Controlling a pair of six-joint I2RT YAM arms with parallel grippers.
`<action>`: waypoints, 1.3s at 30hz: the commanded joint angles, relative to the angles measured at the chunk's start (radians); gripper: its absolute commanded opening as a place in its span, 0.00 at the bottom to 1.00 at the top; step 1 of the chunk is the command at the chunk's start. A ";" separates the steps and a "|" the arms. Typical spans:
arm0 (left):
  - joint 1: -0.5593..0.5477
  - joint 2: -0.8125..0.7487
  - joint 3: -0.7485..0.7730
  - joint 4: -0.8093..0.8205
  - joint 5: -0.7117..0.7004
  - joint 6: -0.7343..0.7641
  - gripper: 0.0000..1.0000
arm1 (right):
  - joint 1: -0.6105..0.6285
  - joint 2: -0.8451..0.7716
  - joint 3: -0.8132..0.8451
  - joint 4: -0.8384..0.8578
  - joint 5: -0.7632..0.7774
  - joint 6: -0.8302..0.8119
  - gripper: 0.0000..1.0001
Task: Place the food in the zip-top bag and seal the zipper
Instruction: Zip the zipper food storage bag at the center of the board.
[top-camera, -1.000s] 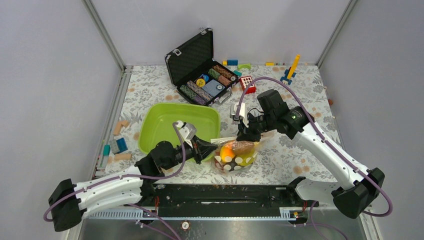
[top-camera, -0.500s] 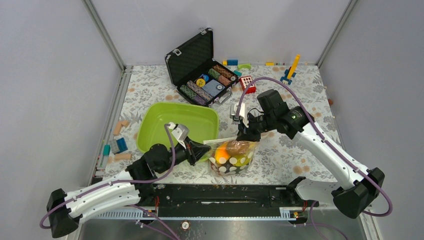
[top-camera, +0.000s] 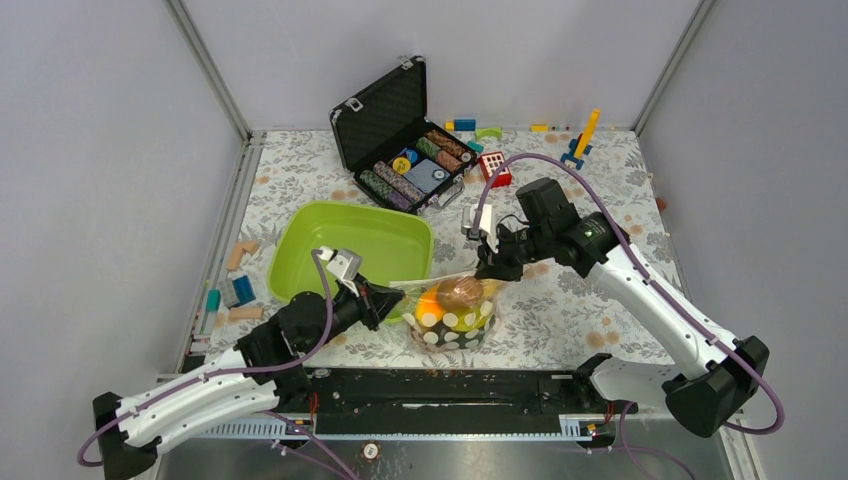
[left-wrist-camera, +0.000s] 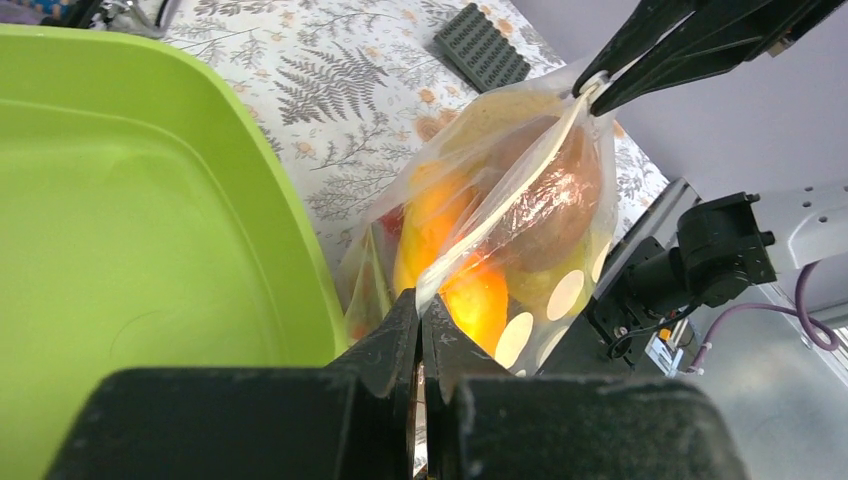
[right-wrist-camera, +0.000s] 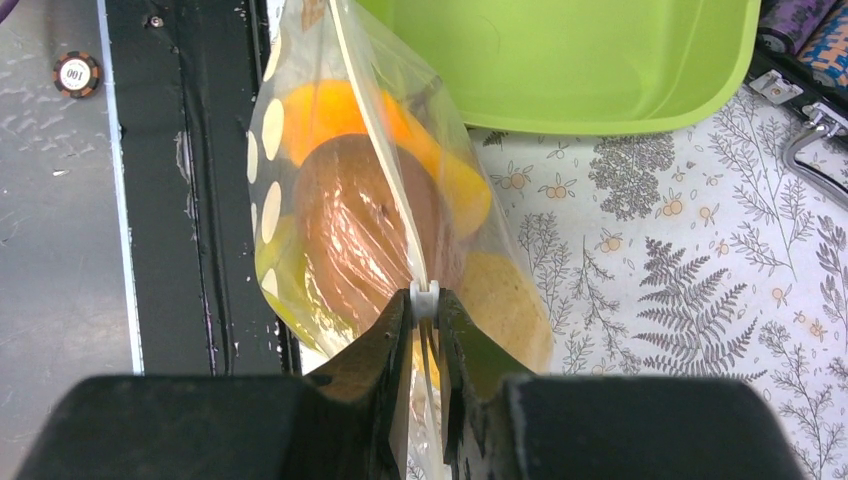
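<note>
Floral-cloth table (top-camera: 600, 310), grey walls.

Top view: zip-top bag (top-camera: 452, 318) upright at middle of near table edge, just beside green tray (top-camera: 345, 245). Orange and brown food (top-camera: 432, 303) inside. At bag's left end left fingers (top-camera: 388, 297), at its right end right fingers (top-camera: 487, 267). Neither arm nearer.

Left wrist: left fingers fully closed on near end of zipper (left-wrist-camera: 500, 190). Strip runs straight away to right fingers.

Right wrist: right fingers almost closed, pinching zipper at white tab (right-wrist-camera: 425, 296). Bag hangs below.

Judgement: zipper long axis left-right, taut between arms, so sealing pass must follow that line. Sealed or not: cannot tell.
</note>
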 joint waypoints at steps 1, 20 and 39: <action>0.010 -0.041 0.038 -0.152 -0.159 -0.002 0.00 | -0.060 -0.018 0.004 -0.044 0.124 -0.024 0.00; 0.010 -0.072 0.039 -0.198 -0.204 -0.002 0.00 | -0.221 -0.032 -0.001 -0.115 0.231 -0.075 0.00; 0.009 -0.081 0.025 -0.188 -0.187 0.002 0.00 | -0.277 -0.105 -0.061 0.089 0.432 0.073 0.00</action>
